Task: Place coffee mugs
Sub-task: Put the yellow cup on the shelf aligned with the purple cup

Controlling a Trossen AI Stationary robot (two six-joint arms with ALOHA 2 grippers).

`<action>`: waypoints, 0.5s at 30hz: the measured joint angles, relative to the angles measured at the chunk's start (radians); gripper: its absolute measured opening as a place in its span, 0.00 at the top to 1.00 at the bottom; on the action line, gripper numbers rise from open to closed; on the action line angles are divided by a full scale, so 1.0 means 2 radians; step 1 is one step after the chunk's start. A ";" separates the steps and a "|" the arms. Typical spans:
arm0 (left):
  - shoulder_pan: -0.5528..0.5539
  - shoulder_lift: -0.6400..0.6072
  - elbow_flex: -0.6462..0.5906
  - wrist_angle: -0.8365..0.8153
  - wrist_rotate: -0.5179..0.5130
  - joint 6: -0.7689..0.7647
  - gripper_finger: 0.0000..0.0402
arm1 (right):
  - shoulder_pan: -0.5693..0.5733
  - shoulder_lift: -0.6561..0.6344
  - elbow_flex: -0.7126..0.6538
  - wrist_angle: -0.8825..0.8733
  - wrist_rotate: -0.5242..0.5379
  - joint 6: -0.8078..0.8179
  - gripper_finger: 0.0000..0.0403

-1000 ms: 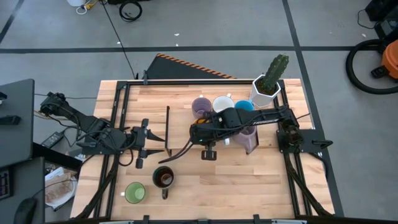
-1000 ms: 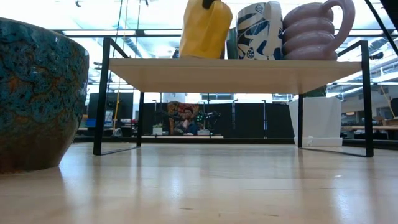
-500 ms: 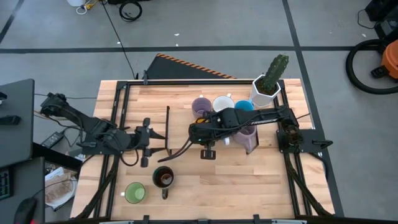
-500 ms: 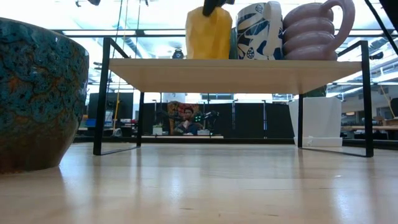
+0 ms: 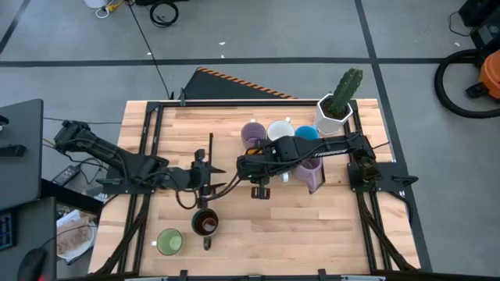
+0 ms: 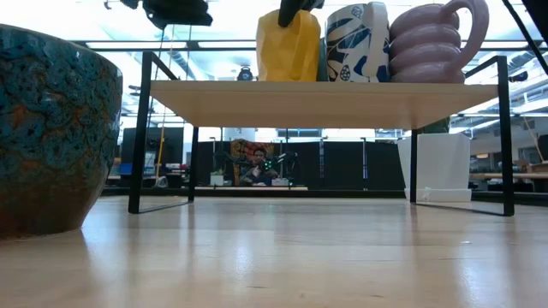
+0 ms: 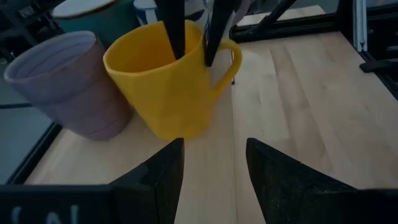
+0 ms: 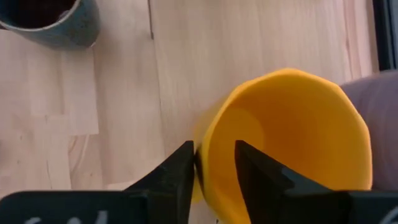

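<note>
The right gripper [image 8: 214, 165] loosely straddles the rim of the yellow mug [image 8: 292, 143], one finger inside, one outside. The mug stands on the shelf [image 6: 325, 92] beside a lavender mug [image 7: 68, 81]; from above the arm hides it. The left gripper [image 7: 214, 165], fingers spread and empty, faces the yellow mug. The dark mug [image 5: 205, 224] sits in the open on the table.

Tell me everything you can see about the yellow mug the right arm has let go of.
The yellow mug is glossy, ceramic-looking, faintly faceted, with a loop handle, empty as far as its inside shows. It stands upright on the wooden shelf, beside a lavender mug. The right end effector loosely straddles its rim, one finger inside, one outside. The left end effector is open nearby, not touching.
</note>
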 joint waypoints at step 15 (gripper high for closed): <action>0.017 0.065 0.000 0.094 0.003 0.119 0.55 | 0.004 -0.006 0.012 -0.016 0.005 0.026 0.59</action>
